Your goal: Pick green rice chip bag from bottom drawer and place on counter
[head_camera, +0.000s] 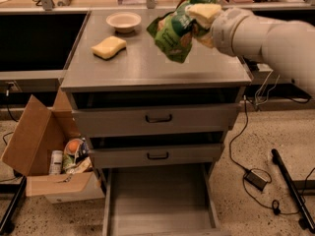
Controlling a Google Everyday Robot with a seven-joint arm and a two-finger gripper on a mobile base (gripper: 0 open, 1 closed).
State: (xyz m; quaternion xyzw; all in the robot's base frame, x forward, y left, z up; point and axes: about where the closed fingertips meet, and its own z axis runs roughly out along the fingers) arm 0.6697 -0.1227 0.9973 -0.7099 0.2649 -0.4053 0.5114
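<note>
My gripper (196, 19) is shut on the green rice chip bag (172, 32), a crumpled light-green foil packet, and holds it in the air above the right half of the counter (147, 63). The bag hangs to the left of the gripper and does not touch the grey top. My white arm (266, 33) reaches in from the right. The bottom drawer (160, 200) is pulled out at floor level and its flat tray floor is bare.
A yellow sponge (109, 46) and a small white bowl (123, 20) sit on the counter's left and back. Two closed grey drawers with black handles (158, 117) are below. An open cardboard box (44, 156) with packets stands at the left. Cables (256, 178) lie on the floor at the right.
</note>
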